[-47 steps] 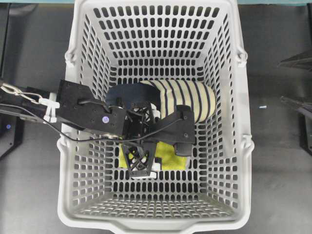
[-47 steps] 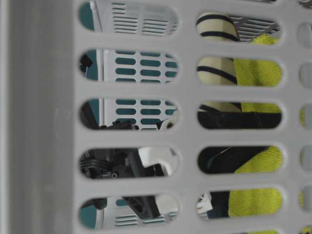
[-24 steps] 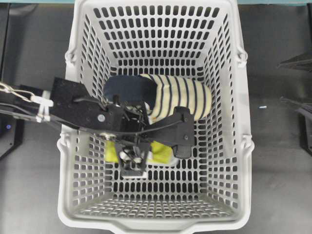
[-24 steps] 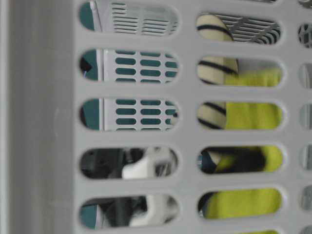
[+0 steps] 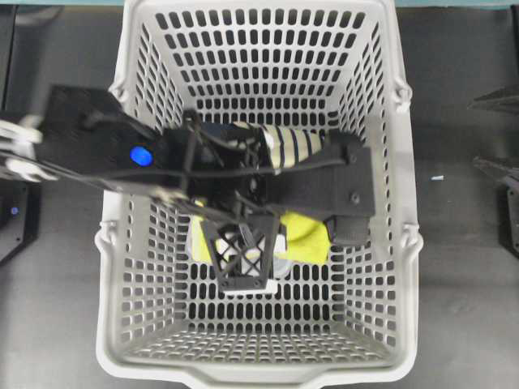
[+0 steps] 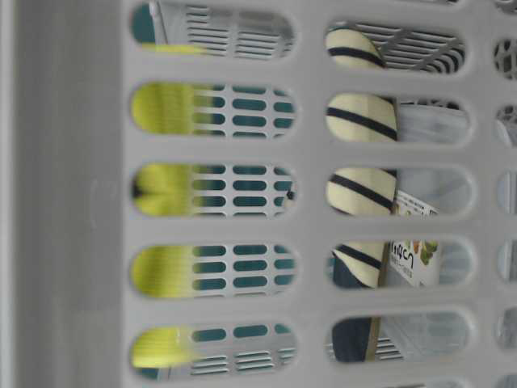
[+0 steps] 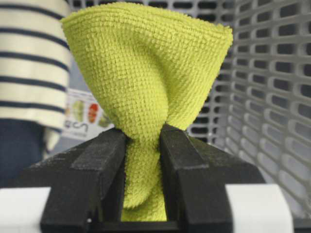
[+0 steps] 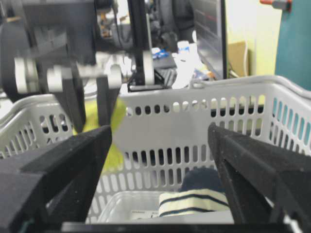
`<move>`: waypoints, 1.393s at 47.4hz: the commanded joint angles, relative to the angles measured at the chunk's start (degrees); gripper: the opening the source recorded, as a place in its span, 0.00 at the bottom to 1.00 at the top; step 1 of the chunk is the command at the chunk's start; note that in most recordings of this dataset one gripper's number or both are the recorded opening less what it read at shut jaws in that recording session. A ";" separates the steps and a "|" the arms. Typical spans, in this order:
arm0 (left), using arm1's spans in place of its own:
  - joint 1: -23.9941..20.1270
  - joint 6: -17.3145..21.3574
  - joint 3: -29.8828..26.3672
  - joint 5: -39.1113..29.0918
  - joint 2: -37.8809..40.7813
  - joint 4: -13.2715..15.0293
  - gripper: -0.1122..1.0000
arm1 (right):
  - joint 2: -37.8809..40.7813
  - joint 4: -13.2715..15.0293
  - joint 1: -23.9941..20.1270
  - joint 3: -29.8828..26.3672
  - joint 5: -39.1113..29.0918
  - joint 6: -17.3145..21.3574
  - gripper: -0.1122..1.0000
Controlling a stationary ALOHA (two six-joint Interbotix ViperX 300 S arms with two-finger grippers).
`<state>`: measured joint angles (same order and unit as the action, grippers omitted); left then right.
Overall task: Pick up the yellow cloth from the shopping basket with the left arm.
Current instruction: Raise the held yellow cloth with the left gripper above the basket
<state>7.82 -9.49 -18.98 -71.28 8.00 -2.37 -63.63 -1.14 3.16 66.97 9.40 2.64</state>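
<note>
Though printed, label (image 7: 82, 114) illegible.

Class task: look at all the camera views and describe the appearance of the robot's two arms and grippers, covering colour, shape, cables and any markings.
The left arm is built of flat black links with a glowing blue light, thin black cables and white fittings. The left gripper has thick black fingers on white mounts; from overhead one finger shows a lattice pattern. The right gripper has matte black, wedge-shaped, pointed fingers.

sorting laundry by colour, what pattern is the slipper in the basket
Cream with navy stripes; clearest in the table-level view.
</note>
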 commanded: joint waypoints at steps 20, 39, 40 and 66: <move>0.00 3.60 -17.14 -17.05 2.90 -0.26 0.26 | -0.18 -0.18 0.18 -0.44 0.35 0.09 0.79; 0.09 6.77 -16.79 -17.93 2.29 -0.26 0.26 | -0.26 -0.18 0.18 -0.44 0.35 0.26 0.78; 0.09 6.77 -16.70 -17.93 2.29 -0.26 0.26 | -0.26 -0.18 0.18 -0.44 0.26 0.26 0.78; -0.44 6.94 -12.92 -18.54 -1.76 -0.26 0.26 | -0.35 -0.18 0.18 -0.35 0.26 0.35 0.78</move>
<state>7.73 -2.72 -33.31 -90.18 8.70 -2.46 -64.34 -1.14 3.16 66.97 9.49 2.90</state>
